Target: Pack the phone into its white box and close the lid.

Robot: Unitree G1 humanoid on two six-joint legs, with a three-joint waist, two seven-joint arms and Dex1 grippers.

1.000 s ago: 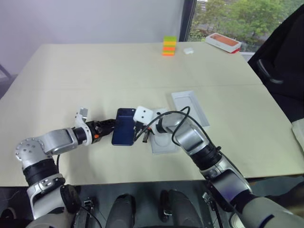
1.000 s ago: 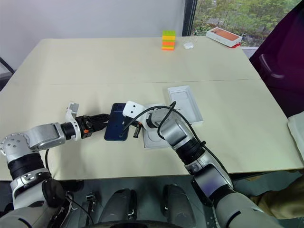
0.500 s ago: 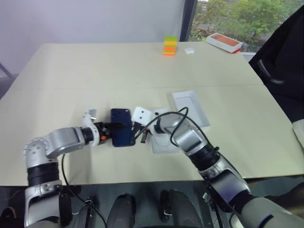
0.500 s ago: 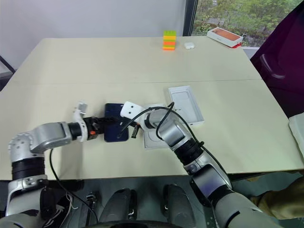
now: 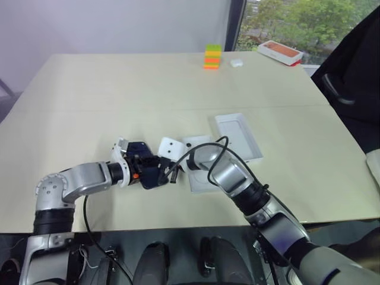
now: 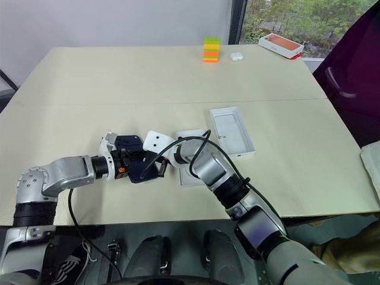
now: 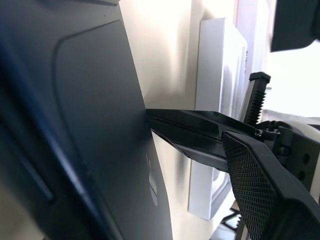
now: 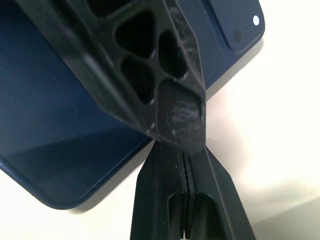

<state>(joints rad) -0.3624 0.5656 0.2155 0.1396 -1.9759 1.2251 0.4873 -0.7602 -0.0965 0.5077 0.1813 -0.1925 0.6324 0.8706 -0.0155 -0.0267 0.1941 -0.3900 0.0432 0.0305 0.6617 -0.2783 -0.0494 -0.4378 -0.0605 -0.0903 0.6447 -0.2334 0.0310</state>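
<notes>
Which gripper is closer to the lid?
Right. The right gripper is beside the white box, just short of the lid; the left gripper is farther, part open over the phone.

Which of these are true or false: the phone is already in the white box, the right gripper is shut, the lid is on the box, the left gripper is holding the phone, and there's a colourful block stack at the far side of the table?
1. The phone is already in the white box. False: it is beside the box, flat on the table.
2. The right gripper is shut. True.
3. The lid is on the box. False: it lies open-side up beside the box.
4. The left gripper holds the phone. False: it is part open over the phone.
5. A colourful block stack stands at the far side. True.
</notes>
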